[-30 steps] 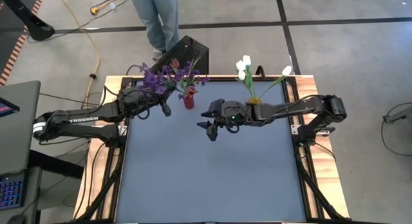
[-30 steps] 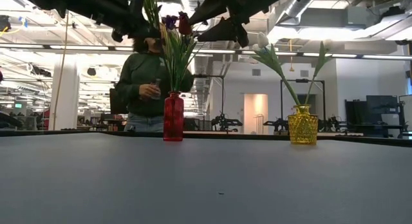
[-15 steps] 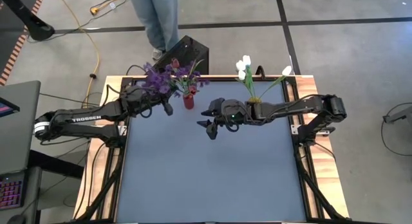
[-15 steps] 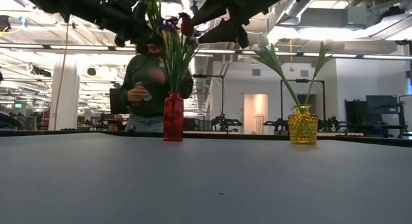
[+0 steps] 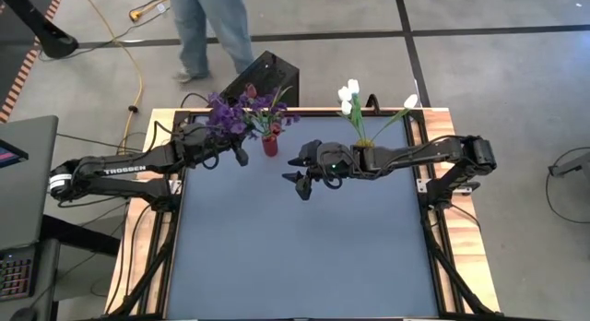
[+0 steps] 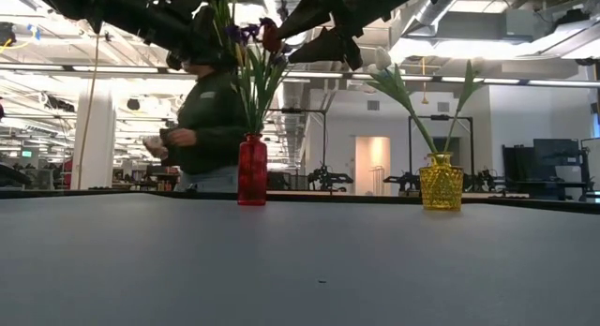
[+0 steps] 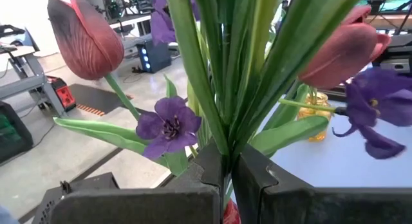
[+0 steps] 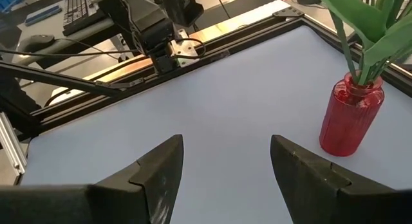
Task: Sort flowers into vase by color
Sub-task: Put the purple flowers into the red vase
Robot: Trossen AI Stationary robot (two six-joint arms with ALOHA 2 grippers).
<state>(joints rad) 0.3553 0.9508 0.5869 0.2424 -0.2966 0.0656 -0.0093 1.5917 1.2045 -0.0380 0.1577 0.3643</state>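
Observation:
My left gripper (image 5: 240,153) is shut on a purple flower (image 5: 223,116), beside the red vase (image 5: 269,146) near the table's far edge. That vase (image 6: 251,170) holds red tulips (image 7: 87,37) and purple blooms (image 7: 168,123) on green stems. A yellow vase (image 6: 440,182) to its right holds white tulips (image 5: 348,92). My right gripper (image 5: 300,178) hangs open above the table between the two vases, touching nothing; in the right wrist view its fingers frame bare table beside the red vase (image 8: 351,118). My left gripper pinches a green stem (image 7: 224,147) of the purple flower between its two fingers, with leaves bunched around it. The blooms stand above the fingers, roughly upright. The fingers hide the stem's lower end, but the low view shows the stems running down into the red vase.
A person (image 6: 206,129) walks on the floor beyond the table's far edge. A dark box (image 5: 267,74) sits just behind that edge. The grey table top (image 5: 304,256) stretches bare toward the near edge. Wooden side rails and cables (image 5: 152,136) run along the left.
My left gripper has barely moved, still holding the purple flower by the red vase. The person behind the far edge has walked to the left. My right arm has kept still.

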